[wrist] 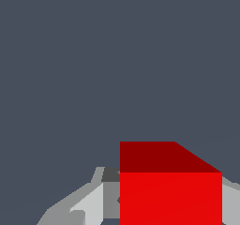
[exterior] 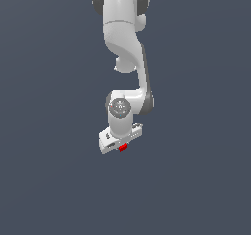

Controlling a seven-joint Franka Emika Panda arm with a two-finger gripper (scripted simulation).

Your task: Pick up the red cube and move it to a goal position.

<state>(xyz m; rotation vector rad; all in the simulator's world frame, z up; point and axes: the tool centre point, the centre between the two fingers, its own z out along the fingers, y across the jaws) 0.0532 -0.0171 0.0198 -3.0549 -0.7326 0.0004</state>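
The red cube (exterior: 123,147) is tiny and bright red, and shows just under the white gripper (exterior: 120,144) at the end of the arm in the exterior view. In the wrist view the red cube (wrist: 170,191) fills the space between the two grey fingers (wrist: 96,205), which stand against its sides. The gripper (wrist: 169,207) is shut on the cube. Whether the cube is touching the ground or is held above it cannot be told. No goal marker shows in either view.
A flat, plain dark grey ground (exterior: 49,180) fills both views. The white arm (exterior: 122,43) reaches down from the top of the exterior view. No other objects show.
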